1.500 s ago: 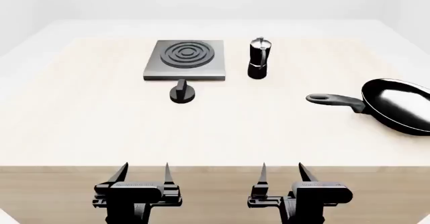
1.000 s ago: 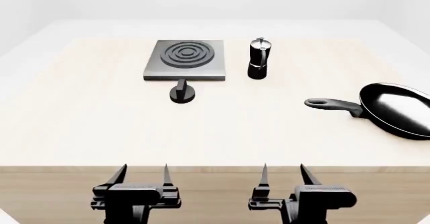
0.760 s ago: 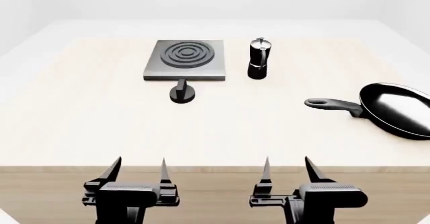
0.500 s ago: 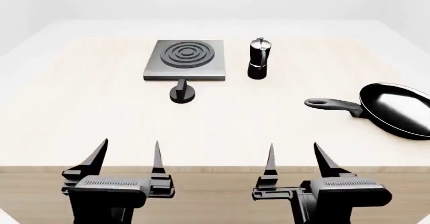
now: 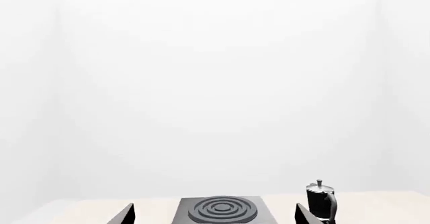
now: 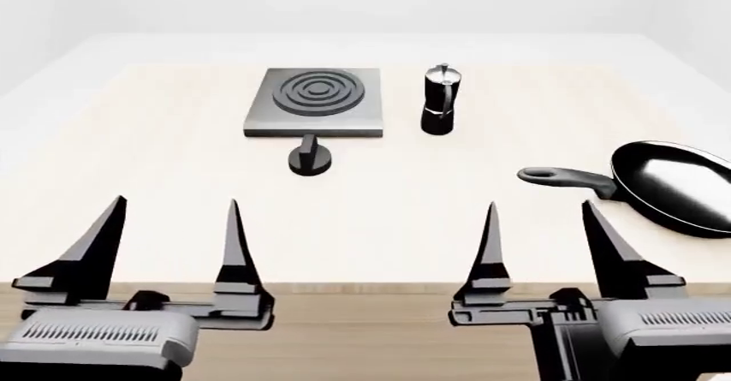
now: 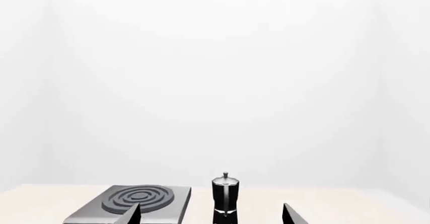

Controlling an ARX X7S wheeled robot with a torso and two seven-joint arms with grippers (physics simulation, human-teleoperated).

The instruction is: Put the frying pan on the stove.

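Both grippers have risen and come forward over the near edge of the bench (image 6: 365, 227): the left gripper (image 6: 174, 218) and right gripper (image 6: 539, 220) now loom larger, fingers spread apart. Early on, the frying pan (image 6: 672, 184) shifted slightly left and nearer.

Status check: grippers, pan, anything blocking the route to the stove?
Left gripper and right gripper open, empty, at near table edge. Frying pan untouched, far right. Stove bare; knob and moka pot close by it.
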